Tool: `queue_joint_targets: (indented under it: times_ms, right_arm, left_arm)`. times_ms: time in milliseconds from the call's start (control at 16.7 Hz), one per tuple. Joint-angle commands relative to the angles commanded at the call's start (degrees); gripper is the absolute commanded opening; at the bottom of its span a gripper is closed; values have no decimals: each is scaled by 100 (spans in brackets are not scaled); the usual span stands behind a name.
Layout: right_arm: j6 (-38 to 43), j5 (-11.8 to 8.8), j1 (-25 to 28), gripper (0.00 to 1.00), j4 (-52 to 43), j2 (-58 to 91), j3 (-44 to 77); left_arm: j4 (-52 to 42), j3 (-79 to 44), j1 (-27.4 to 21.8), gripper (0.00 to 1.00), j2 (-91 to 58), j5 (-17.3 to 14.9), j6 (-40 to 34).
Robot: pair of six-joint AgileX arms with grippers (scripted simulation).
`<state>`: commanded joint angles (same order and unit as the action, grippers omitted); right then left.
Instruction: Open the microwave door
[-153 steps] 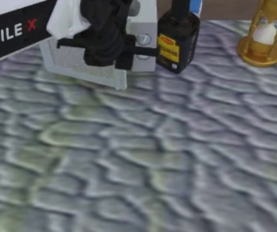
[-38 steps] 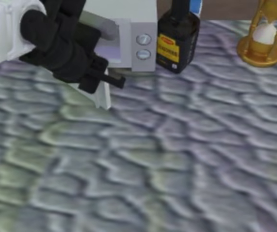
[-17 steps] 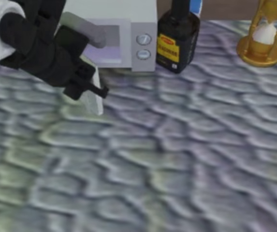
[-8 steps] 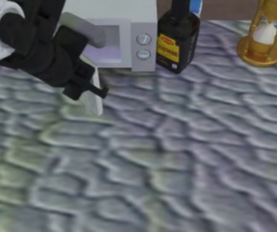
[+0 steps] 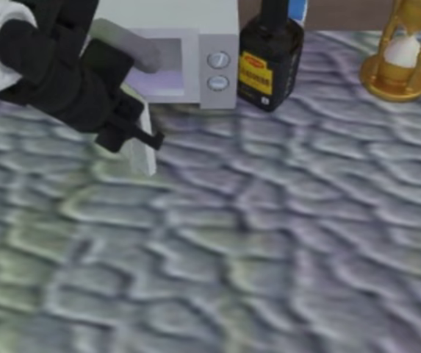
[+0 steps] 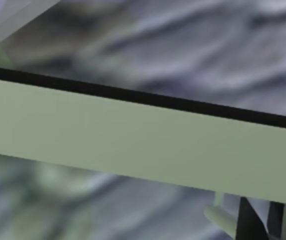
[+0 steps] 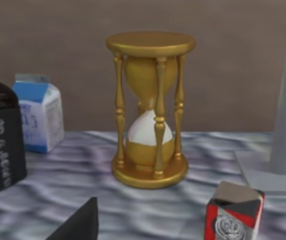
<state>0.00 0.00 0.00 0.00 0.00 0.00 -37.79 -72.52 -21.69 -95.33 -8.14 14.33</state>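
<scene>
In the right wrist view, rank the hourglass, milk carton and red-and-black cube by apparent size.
1. hourglass, clearly largest.
2. milk carton.
3. red-and-black cube, partly cut off and nearer the camera, so its rank against the carton is unsure.

Even, soft light fills all views, with no hard shadows or glare. The table (image 5: 269, 243) looks smeared throughout the top view. The left wrist view is heavily blurred; the hourglass (image 7: 150, 110) is crisp at centre frame in the right wrist view.

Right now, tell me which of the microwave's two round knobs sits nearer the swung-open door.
The lower round grey knob: it sits below the upper knob on the fixed strip, closer to the open light-grey microwave door.
</scene>
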Motion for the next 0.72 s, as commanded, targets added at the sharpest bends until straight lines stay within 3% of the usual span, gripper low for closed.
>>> queue_joint_targets:
  times_ms: [480,720]
  right_arm:
    - [0,0,0,100,0,0,0]
    - [0,0,0,100,0,0,0]
  left_arm:
    - [-2,16,-13,0,-11,-39,5]
    - [-113,112,184,0,73,-263,479]
